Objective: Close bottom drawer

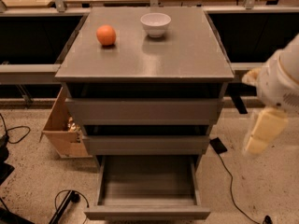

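Observation:
The grey cabinet (187, 55) has three handle-less drawer fronts. The bottom drawer (147, 213) is pulled far out toward me, and its empty inside (147, 181) is in view. The two drawers above it are close to shut. My gripper (261, 133), cream-coloured under a white arm (280, 80), hangs in the air to the right of the cabinet at about the middle drawer's height. It touches nothing and stands well right of and above the bottom drawer's front.
An orange (106, 35) and a white bowl (155, 24) sit on the cabinet top. A cardboard box (60, 129) stands on the floor at the left. Cables (229, 176) and a small black object (218, 145) lie on the speckled floor.

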You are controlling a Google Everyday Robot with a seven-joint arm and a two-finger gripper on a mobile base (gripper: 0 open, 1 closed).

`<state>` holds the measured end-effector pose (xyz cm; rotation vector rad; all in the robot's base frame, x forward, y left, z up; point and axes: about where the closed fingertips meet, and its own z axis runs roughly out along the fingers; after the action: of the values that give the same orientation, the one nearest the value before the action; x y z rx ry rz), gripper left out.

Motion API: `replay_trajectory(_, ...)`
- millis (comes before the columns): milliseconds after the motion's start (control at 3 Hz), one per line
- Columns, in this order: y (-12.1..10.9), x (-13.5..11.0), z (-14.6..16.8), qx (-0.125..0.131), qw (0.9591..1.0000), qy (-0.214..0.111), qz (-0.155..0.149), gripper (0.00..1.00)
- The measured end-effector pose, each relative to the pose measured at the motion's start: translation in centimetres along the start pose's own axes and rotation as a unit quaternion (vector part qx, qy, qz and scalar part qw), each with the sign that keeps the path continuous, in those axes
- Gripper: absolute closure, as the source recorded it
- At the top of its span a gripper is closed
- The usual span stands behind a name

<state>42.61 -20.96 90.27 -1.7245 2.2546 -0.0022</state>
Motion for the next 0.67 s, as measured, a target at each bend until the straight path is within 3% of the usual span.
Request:
replay_trajectory(333,2.5,3.2,7.2,-0.016,0.9995,-0.006,0.026,0.0)
replay_trajectory(667,6.5,7.6,18.0,-0.051,0.9973,0.013,0.053,0.0)
